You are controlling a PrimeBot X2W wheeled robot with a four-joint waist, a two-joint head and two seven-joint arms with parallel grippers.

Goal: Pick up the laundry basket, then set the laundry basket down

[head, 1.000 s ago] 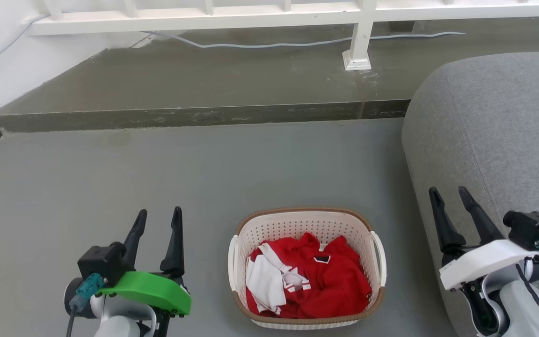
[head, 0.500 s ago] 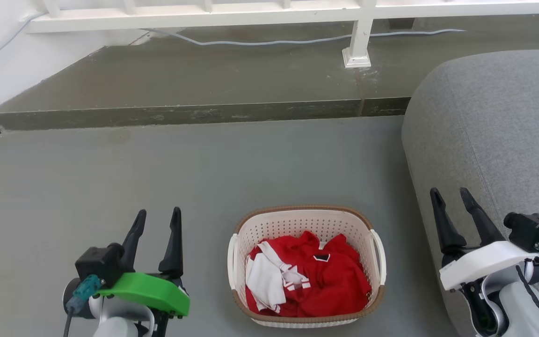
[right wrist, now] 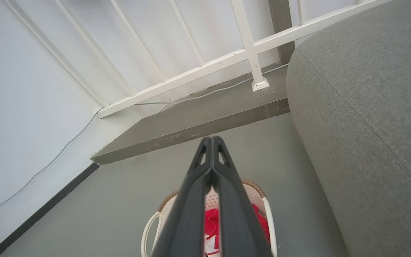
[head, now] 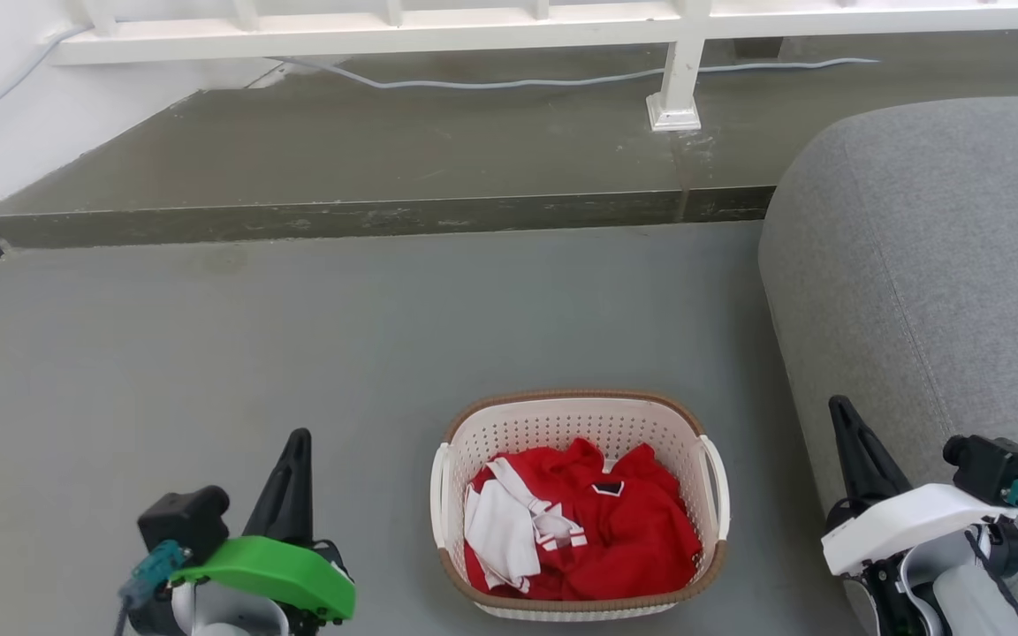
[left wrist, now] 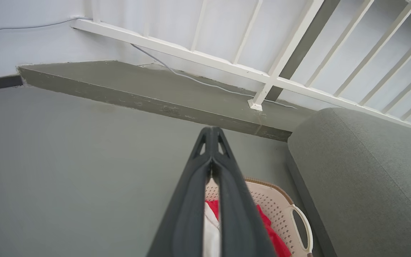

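Observation:
The laundry basket (head: 664, 424) stands on the grey floor at the bottom centre of the head view, cream-white and perforated with a brown rim and white loop handles, holding red and white clothes. My left gripper (head: 299, 439) is to its left, shut with nothing held, its fingertips pressed together (left wrist: 211, 130). My right gripper (head: 840, 406) is to the basket's right beside the sofa, also shut and empty (right wrist: 211, 139). Neither touches the basket. The basket (left wrist: 280, 210) shows behind the left fingers and the basket (right wrist: 253, 194) behind the right fingers.
A grey sofa (head: 942, 265) fills the right side, close to my right gripper. A raised grey step (head: 368, 159) runs across the back, with a white railing (head: 677, 79) and a cable on it. A white wall lies to the left.
Both grippers have gone from open to shut and dropped lower in the head view. The basket has not moved.

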